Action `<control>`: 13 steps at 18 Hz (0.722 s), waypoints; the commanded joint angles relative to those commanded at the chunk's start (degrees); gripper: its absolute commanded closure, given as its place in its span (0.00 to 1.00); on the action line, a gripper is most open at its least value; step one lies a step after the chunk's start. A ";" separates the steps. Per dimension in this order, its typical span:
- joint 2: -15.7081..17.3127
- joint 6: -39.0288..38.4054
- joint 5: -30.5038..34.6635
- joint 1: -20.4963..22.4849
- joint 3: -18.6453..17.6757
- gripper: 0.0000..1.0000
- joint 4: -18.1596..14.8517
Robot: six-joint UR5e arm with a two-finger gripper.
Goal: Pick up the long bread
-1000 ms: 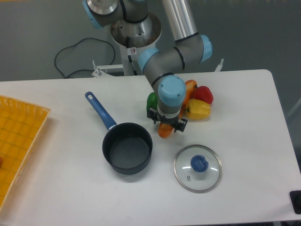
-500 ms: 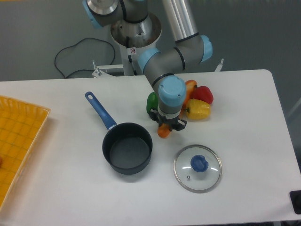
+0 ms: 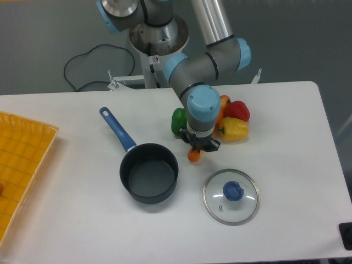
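The long bread [image 3: 193,155] is an orange-golden toy baguette lying at a slant on the white table; its lower end shows below my wrist and its upper end [image 3: 222,103] beside the red pepper. Its middle is hidden under the arm. My gripper [image 3: 198,146] points straight down over the bread, with its dark fingers close in around the loaf. From this angle the fingers look shut on it.
A green pepper [image 3: 178,120], a yellow pepper [image 3: 235,129] and a red pepper [image 3: 237,110] crowd around the bread. A dark pot [image 3: 149,172] with a blue handle stands to the left, its glass lid [image 3: 231,196] lies in front, and a yellow tray [image 3: 19,165] is at the left edge.
The gripper's fingers have drawn in around the bread, and less of the loaf's lower end shows. The wrist has shifted very slightly to the right.
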 joint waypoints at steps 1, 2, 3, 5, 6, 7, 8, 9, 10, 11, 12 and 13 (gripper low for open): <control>0.27 0.00 0.00 0.35 1.40 0.90 -2.45; 0.70 0.00 -0.09 0.53 2.98 0.90 -5.09; 0.88 0.00 -0.17 0.53 4.74 0.90 -7.64; 0.97 0.00 -0.53 1.14 7.56 0.90 -10.64; 1.06 0.00 -0.70 1.41 8.53 0.90 -11.00; 1.06 0.09 -0.88 1.67 9.32 0.90 -11.09; 1.06 0.09 -1.23 1.76 10.11 0.90 -11.18; 1.15 0.26 -1.32 1.85 10.90 0.90 -11.18; 1.15 1.74 -1.06 2.20 11.78 0.90 -11.09; 1.41 4.19 -1.23 2.37 13.27 0.89 -11.18; 1.41 5.61 -1.23 2.72 15.02 0.89 -11.53; 1.41 6.15 -1.23 3.16 16.61 0.89 -12.83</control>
